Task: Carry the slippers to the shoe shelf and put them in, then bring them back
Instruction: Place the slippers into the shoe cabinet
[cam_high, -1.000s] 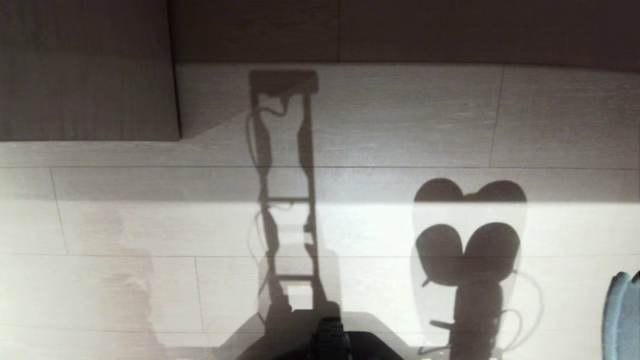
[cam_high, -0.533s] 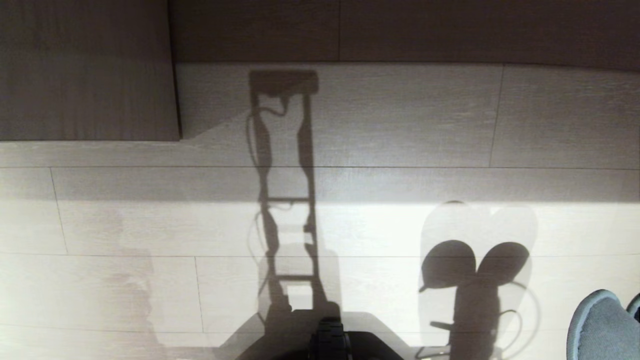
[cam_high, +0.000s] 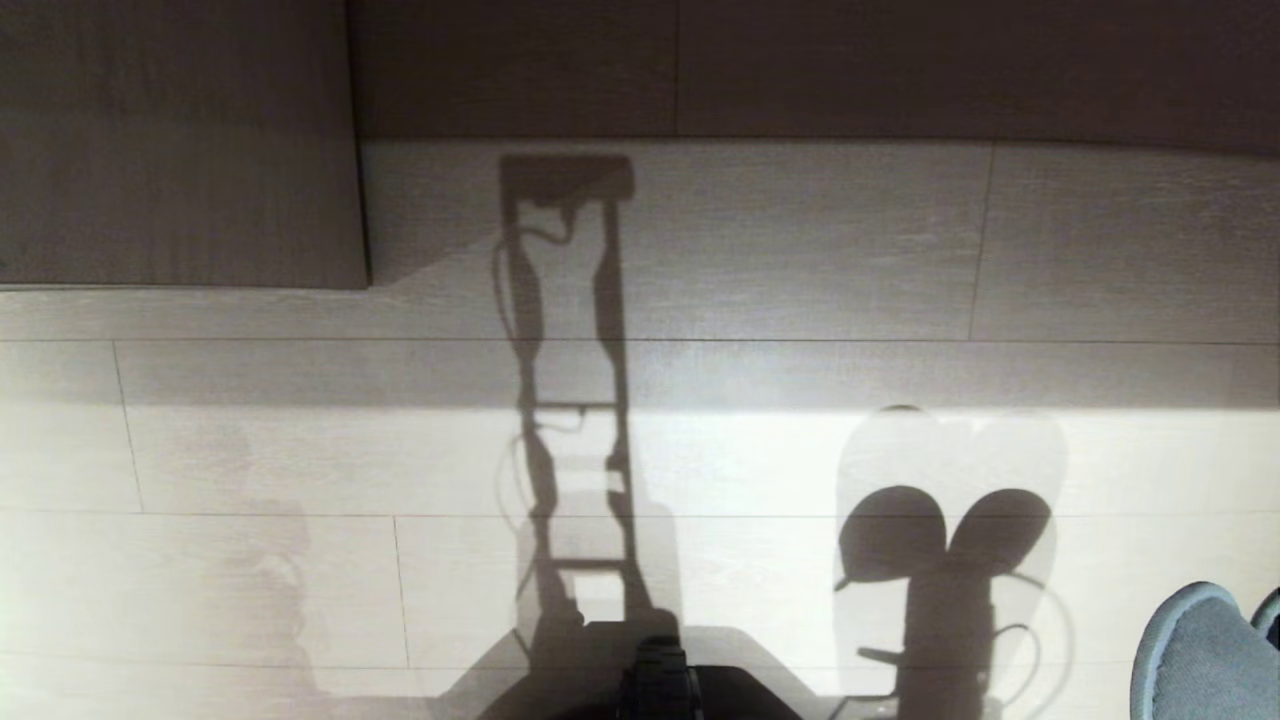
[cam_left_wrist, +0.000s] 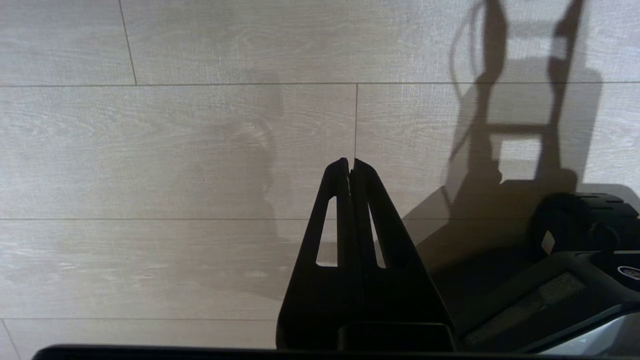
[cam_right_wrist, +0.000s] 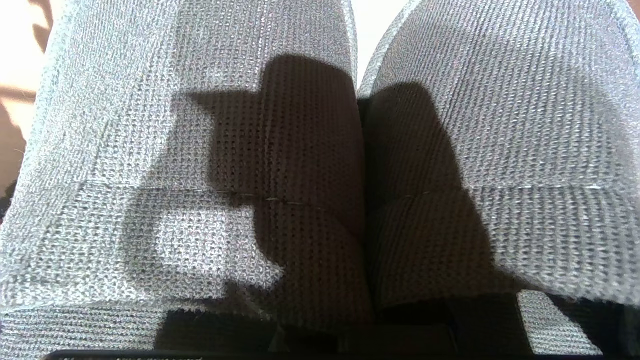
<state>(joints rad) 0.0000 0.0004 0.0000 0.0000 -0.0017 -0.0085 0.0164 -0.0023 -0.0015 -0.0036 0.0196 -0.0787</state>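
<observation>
The slippers (cam_right_wrist: 150, 125) fill the right wrist view, two grey knit uppers side by side with a narrow gap between them. My right gripper is shut on the slippers, and its fingers are hidden under the fabric. In the head view one blue-grey toe of the slippers (cam_high: 1200, 650) and a sliver of the other show at the lower right corner, held above the floor. Their paired round shadow (cam_high: 945, 535) falls on the pale boards. My left gripper (cam_left_wrist: 351, 162) hangs shut and empty over the floor. No open cubby of the shoe shelf shows.
A shadowed wood-grain panel (cam_high: 180, 140) juts out at the far left, and a dark wood-grain front (cam_high: 800, 65) runs along the back. Pale floor boards (cam_high: 300, 560) lie in front. My base (cam_high: 660, 690) sits at the bottom middle, its tall shadow (cam_high: 565, 400) stretching ahead.
The slipper toes have come further into the lower right corner, and the pair's shadow has slid nearer to me. The whole head view has shifted slightly. The left gripper has kept still.
</observation>
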